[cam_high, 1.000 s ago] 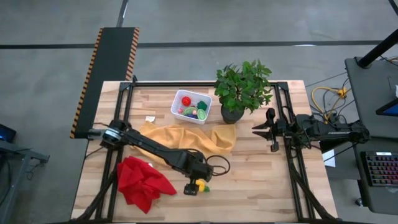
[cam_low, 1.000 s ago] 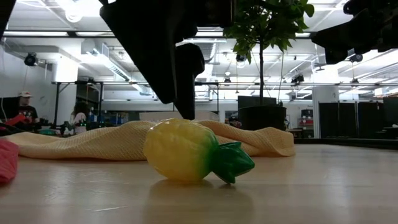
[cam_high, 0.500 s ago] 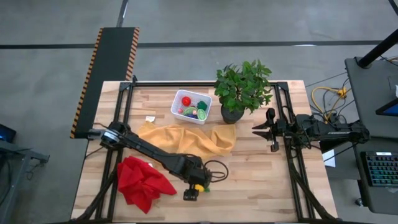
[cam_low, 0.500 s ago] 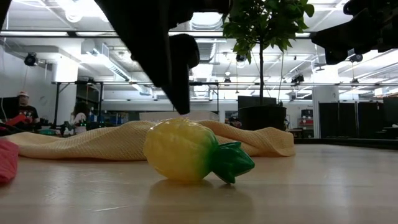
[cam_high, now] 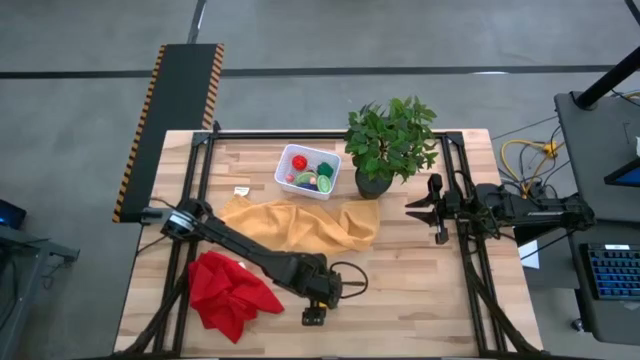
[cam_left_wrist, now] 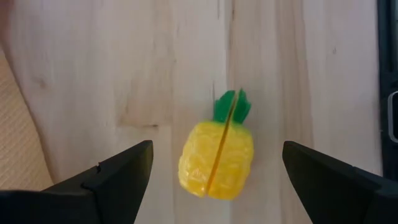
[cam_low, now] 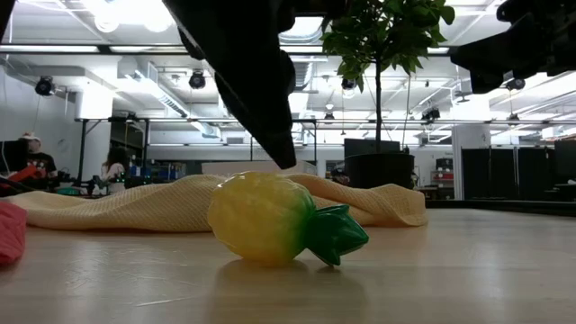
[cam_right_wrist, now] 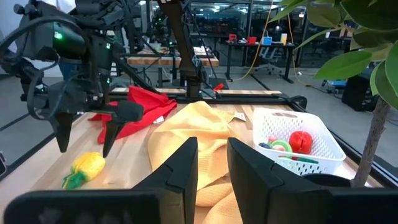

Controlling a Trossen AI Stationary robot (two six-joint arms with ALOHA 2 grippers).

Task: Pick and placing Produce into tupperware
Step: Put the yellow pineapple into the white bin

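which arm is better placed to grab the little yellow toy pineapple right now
Left. The left gripper hangs open directly over the yellow toy pineapple with green leaves; the right gripper waits far off beside the potted plant.

We've got a little yellow toy pineapple [cam_left_wrist: 216,158] lying on its side, while the white tupperware [cam_high: 293,156] already holds several produce pieces [cam_high: 312,176].

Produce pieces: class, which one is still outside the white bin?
The yellow toy pineapple with the green crown, lying alone on the bare wood under the left gripper's open fingers. The other pieces sit in the white bin.
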